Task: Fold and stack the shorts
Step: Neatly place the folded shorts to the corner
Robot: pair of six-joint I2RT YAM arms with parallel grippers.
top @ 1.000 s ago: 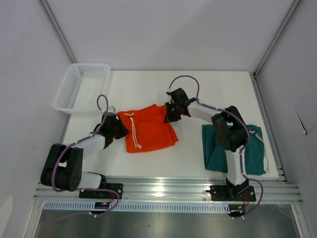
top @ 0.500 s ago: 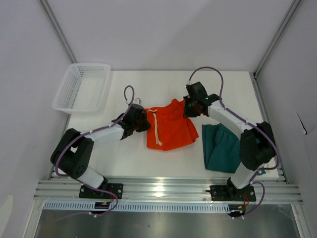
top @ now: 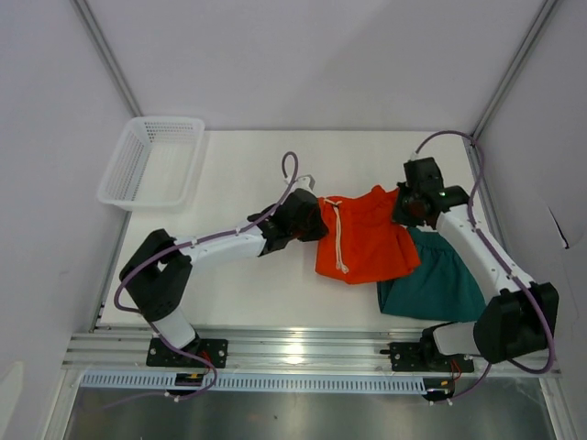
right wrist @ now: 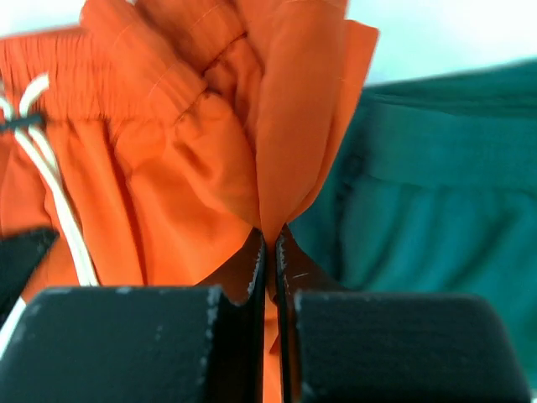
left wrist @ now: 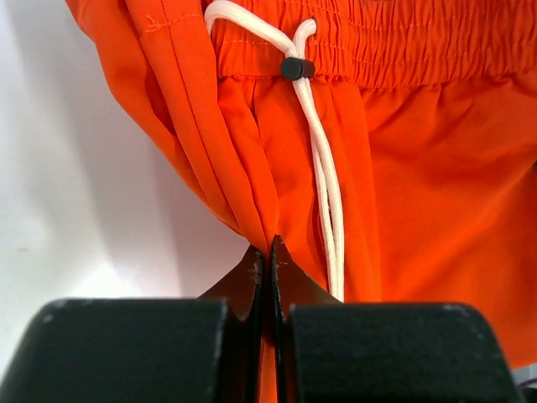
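Note:
The orange shorts (top: 367, 240), folded, with a white drawstring (top: 339, 240), hang between both grippers at the table's middle right, their right edge over the teal-green shorts (top: 440, 286). My left gripper (top: 317, 223) is shut on the left waistband corner; in the left wrist view its jaws (left wrist: 270, 252) pinch orange fabric (left wrist: 419, 168) beside the drawstring (left wrist: 323, 185). My right gripper (top: 401, 207) is shut on the right corner; in the right wrist view it (right wrist: 270, 239) pinches orange fabric (right wrist: 193, 168) with the teal-green shorts (right wrist: 436, 210) just behind.
A white mesh basket (top: 152, 161) stands at the back left of the white table (top: 248, 293). Aluminium frame posts and a rail (top: 293, 350) border the table.
Both grippers have carried the orange shorts rightward across the table, from left of centre to partly over the teal-green shorts. Both stay shut on the fabric.

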